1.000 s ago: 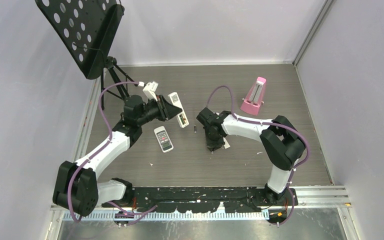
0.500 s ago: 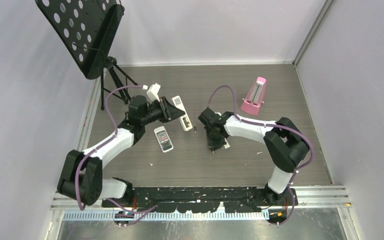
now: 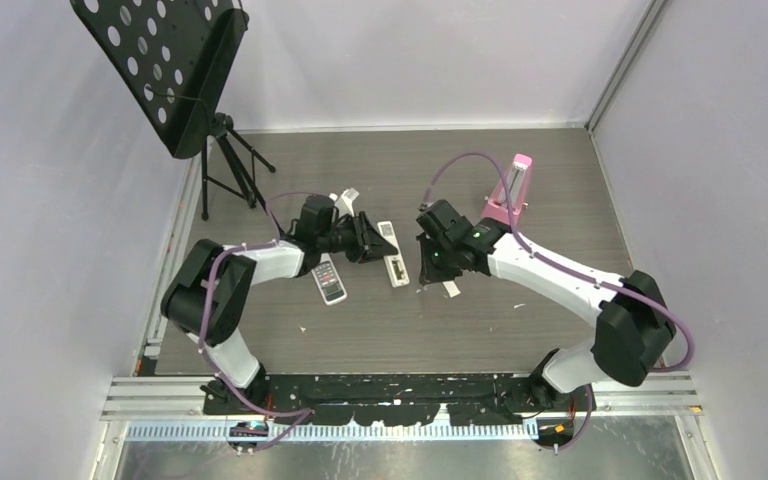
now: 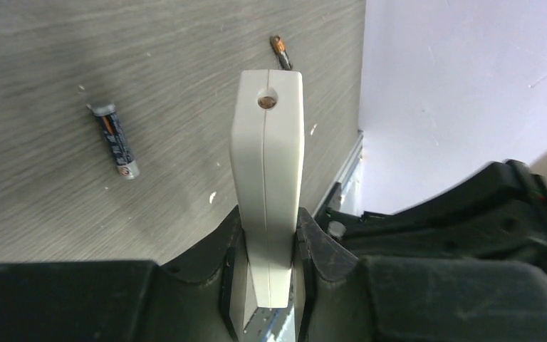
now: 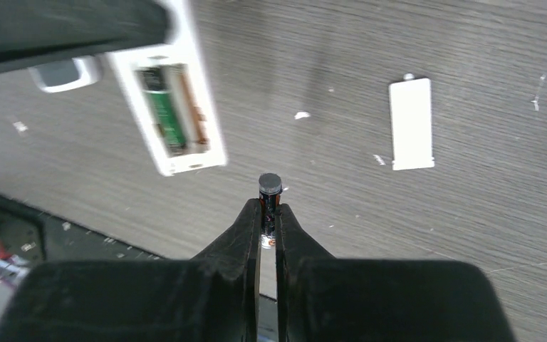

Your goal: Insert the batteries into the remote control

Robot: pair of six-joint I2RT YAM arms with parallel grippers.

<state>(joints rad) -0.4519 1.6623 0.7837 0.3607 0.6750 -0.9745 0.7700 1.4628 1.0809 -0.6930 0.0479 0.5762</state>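
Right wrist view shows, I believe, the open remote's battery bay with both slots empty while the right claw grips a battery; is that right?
Not quite: in the right wrist view one slot of the remote holds a green battery; the other is empty. The right claw does grip a second battery.

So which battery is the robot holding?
The battery with the grey round end, pinched in the right hand. The green battery sits inside the open remote, and a third battery lies loose on the table.
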